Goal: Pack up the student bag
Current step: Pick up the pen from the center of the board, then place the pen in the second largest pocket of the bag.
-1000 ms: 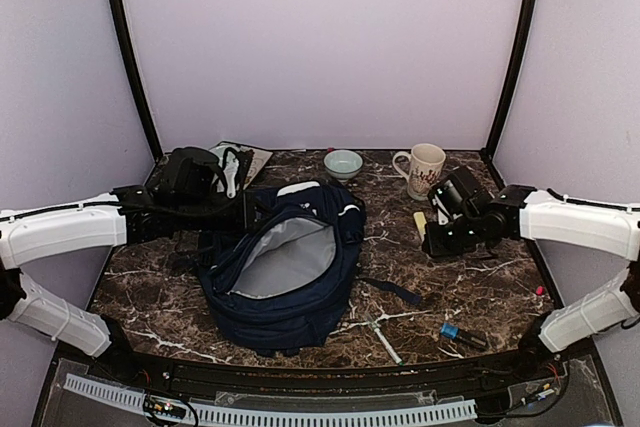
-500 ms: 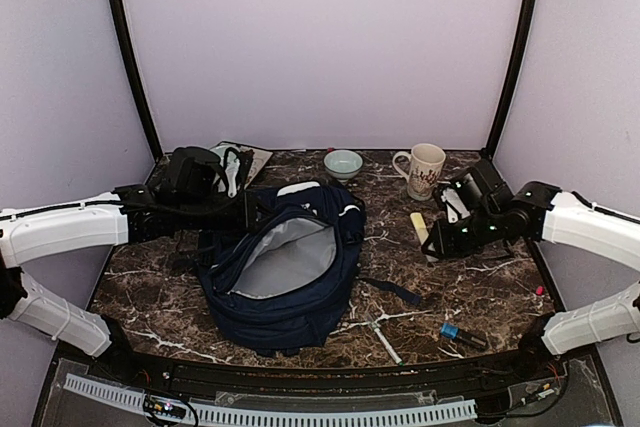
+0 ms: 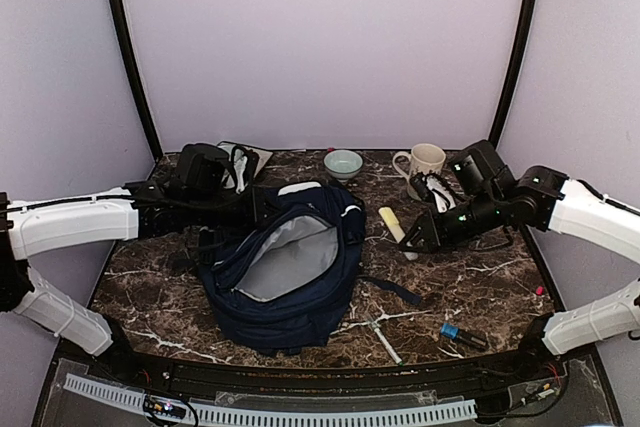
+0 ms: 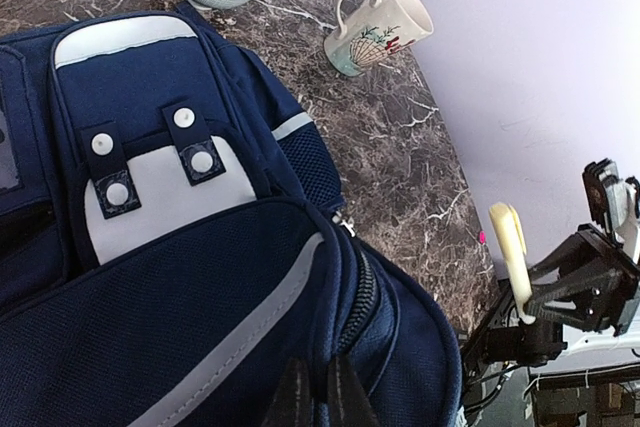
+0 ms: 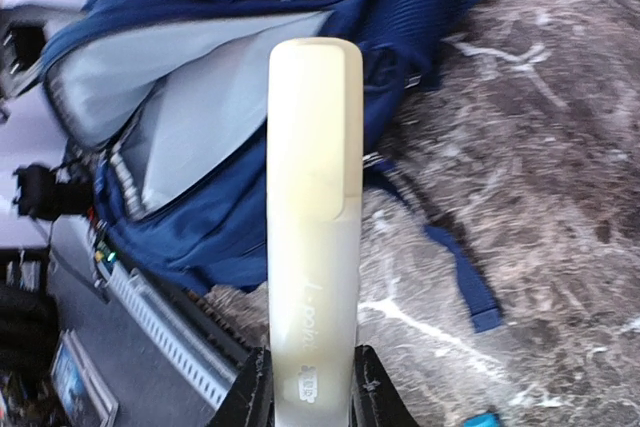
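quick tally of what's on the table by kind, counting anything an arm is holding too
bags: 1, the student bag
crockery: 2, the mug and the bowl
pen-like sticks: 3, the cream stick in the right gripper, the white stick and the blue-tipped stick near the front edge
flat dark-framed items: 1, the flat item at the back left
total: 7

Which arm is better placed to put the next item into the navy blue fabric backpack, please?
Right: the right end effector grips a pale yellow cylindrical tube near the navy blue fabric backpack's open mouth, while the left end effector pinches the rim.
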You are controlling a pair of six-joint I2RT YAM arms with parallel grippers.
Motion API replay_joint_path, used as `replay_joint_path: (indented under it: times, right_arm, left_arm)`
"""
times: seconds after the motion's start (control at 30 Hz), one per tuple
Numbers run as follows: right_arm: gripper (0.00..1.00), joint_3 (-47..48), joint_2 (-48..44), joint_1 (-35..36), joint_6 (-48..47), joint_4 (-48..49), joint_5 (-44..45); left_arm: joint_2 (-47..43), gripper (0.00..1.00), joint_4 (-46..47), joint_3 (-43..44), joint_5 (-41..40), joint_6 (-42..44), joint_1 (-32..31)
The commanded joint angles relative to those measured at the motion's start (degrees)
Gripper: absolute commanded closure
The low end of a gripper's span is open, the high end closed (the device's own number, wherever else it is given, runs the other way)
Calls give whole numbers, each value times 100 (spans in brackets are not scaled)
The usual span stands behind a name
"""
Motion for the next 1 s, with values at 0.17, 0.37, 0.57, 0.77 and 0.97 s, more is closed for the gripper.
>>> replay_joint_path:
  times: [0.17, 0.37, 0.57, 0.77, 0.97]
  right_arm:
    - [89, 447, 302, 528, -59, -112, -894]
    - [88, 671, 618, 545, -64, -112, -936]
    - [88, 1145, 1226, 581, -14, -91, -1049]
    - [88, 1238, 1594, 605, 52, 65, -1261]
    - [88, 1470, 2079, 619, 4, 34, -1542]
  left_arm:
    - [406, 100, 515, 483, 112, -239, 68]
    - [721, 100, 812, 709, 316, -181, -13]
    - [1030, 100, 932, 974, 480, -91, -146]
    - [1108, 100, 1268, 915, 582, 34, -300]
    - [1283, 100, 1374, 909, 611, 20, -345]
